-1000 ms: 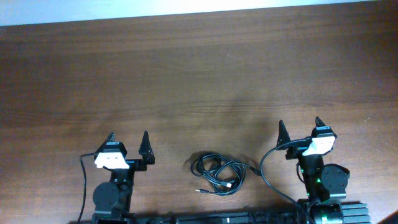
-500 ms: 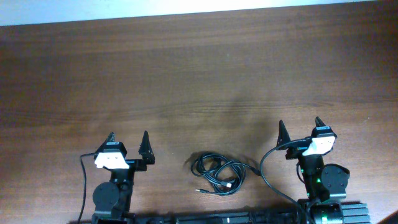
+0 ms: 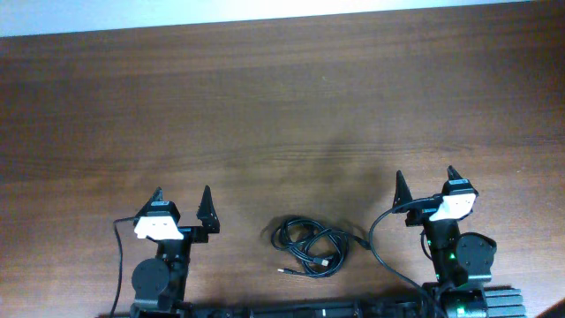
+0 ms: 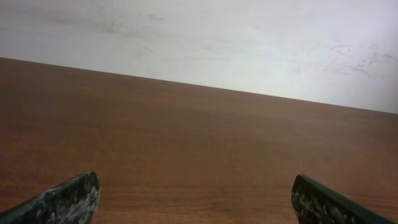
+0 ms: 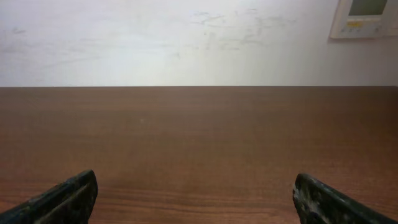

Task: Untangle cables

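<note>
The cables [image 3: 311, 245] are a small tangle of thin black loops with small plugs, lying on the brown wooden table [image 3: 282, 115] near its front edge, between the two arms. My left gripper [image 3: 183, 201] is open and empty, to the left of the tangle. My right gripper [image 3: 425, 180] is open and empty, to the right of it. In the left wrist view my gripper [image 4: 196, 193] shows only bare wood between its fingertips. The right wrist view shows the same for my right gripper [image 5: 196, 190]. The cables are out of view in both wrist views.
A thicker black arm cable [image 3: 378, 238] curves from the right arm's base close to the tangle's right side. Another arm cable [image 3: 116, 256] hangs by the left base. A white wall [image 5: 186, 37] with a wall panel [image 5: 365, 17] lies beyond the table's far edge.
</note>
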